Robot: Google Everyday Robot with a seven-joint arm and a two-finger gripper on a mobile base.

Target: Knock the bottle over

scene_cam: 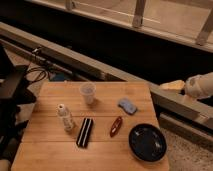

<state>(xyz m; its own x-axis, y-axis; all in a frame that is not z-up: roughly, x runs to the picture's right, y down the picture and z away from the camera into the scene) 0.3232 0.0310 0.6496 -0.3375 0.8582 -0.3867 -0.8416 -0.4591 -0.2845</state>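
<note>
The small white bottle (65, 118) with a round white cap stands upright on the left part of the wooden table (50, 150). My white arm comes in at the right edge of the view. Its gripper (174, 86) hangs beyond the table's far right corner, well away from the bottle and touching nothing on the table.
A translucent plastic cup (88, 93) stands behind the bottle. A black oblong object (84, 132) lies just right of the bottle, then a small red object (116, 126), a blue item (127, 105) and a black plate (147, 142). Dark equipment (12, 92) stands left of the table.
</note>
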